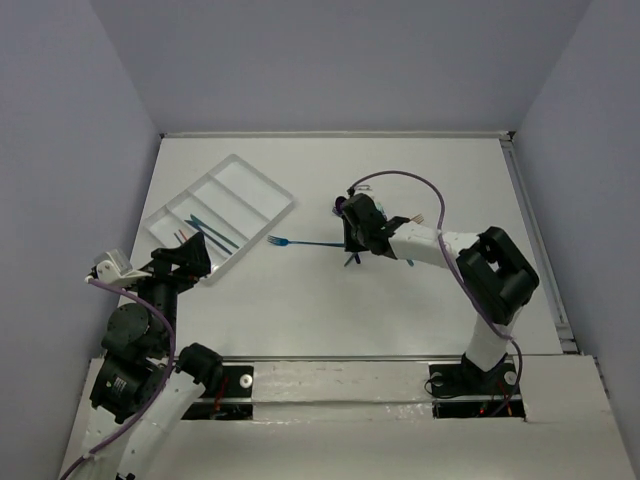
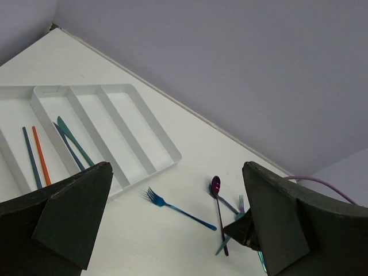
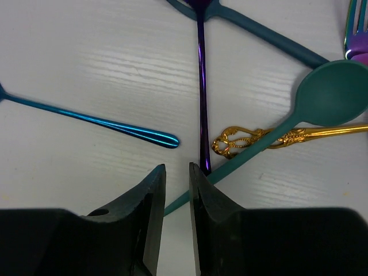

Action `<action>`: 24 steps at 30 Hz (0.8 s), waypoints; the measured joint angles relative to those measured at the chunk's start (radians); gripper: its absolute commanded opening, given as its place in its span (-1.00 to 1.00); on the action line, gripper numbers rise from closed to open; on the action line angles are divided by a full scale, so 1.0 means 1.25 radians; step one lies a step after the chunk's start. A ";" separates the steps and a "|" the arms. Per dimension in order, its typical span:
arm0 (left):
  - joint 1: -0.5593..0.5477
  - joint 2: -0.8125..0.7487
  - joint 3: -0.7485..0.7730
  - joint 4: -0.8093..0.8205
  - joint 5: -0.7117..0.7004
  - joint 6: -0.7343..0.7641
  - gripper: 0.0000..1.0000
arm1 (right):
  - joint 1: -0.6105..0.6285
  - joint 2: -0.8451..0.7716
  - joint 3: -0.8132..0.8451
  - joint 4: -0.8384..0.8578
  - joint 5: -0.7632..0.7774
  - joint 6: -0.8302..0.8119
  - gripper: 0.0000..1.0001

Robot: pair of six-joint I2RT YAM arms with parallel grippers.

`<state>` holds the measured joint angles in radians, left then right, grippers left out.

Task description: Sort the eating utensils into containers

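The white cutlery tray (image 1: pixel 283 205) lies at the far left; it holds an orange stick (image 2: pixel 40 152), a blue one (image 2: pixel 29 155), a teal knife (image 2: pixel 76 142) and a navy knife (image 2: pixel 68 146). A blue fork (image 1: pixel 300 242) lies on the table right of the tray. My right gripper (image 3: pixel 177 168) is low over a pile of utensils: a purple spoon (image 3: pixel 201 86), a teal spoon (image 3: pixel 336 92), a gold utensil (image 3: pixel 247 138) and a dark teal one (image 3: pixel 270 37). Its jaws stand a narrow gap apart, with the teal spoon's handle end lying between them. My left gripper (image 2: pixel 178 230) is wide open and empty, near the tray's front corner.
An iridescent fork (image 3: pixel 357 29) lies at the right edge of the pile. The blue fork's handle (image 3: pixel 115 123) ends just left of my right fingers. Grey walls close the table at the back and sides. A purple cable (image 1: pixel 410 180) loops above my right arm.
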<state>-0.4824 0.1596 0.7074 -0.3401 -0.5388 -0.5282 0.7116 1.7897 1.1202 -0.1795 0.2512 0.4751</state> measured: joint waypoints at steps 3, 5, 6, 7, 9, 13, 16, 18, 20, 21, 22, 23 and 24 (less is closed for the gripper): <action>0.000 0.000 0.000 0.000 0.000 0.000 0.98 | -0.009 0.034 0.033 0.000 0.013 -0.009 -0.42; 0.000 0.000 0.000 0.000 0.000 0.000 0.98 | -0.010 0.055 0.051 -0.001 0.024 -0.013 -0.43; 0.000 0.000 0.000 0.000 0.000 0.000 0.98 | -0.016 0.068 0.061 -0.002 0.031 -0.019 -0.43; 0.000 0.000 0.000 0.000 0.000 0.000 0.98 | -0.019 0.076 0.066 -0.003 0.034 -0.022 -0.43; 0.000 0.000 0.000 0.000 0.001 0.000 0.98 | -0.025 0.089 0.077 -0.005 0.038 -0.028 -0.44; 0.000 0.000 0.000 0.000 0.001 0.001 0.98 | -0.045 0.136 0.124 -0.012 0.048 -0.037 -0.44; 0.000 0.000 0.000 0.000 0.003 0.002 0.98 | -0.052 0.158 0.139 -0.012 0.048 -0.042 -0.51; 0.000 0.000 0.000 0.000 0.003 0.003 0.98 | -0.054 0.162 0.145 -0.011 0.049 -0.043 -0.53; 0.000 0.000 0.000 0.000 0.004 0.003 0.98 | -0.054 0.168 0.150 -0.011 0.049 -0.044 -0.63; 0.000 0.000 0.000 0.001 0.004 0.003 0.98 | -0.054 0.171 0.155 -0.011 0.049 -0.046 -0.68; 0.000 0.000 0.000 0.001 0.004 0.003 0.98 | -0.054 0.174 0.158 -0.012 0.050 -0.047 -0.73; 0.000 0.000 0.000 0.001 0.005 0.003 0.98 | -0.054 0.178 0.163 -0.012 0.051 -0.049 -0.84; 0.000 0.000 0.000 0.002 0.005 0.003 0.98 | -0.054 0.179 0.166 -0.012 0.051 -0.049 -0.89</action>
<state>-0.4824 0.1596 0.7071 -0.3378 -0.5320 -0.5240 0.6445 2.0132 1.3273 -0.1947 0.3145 0.4133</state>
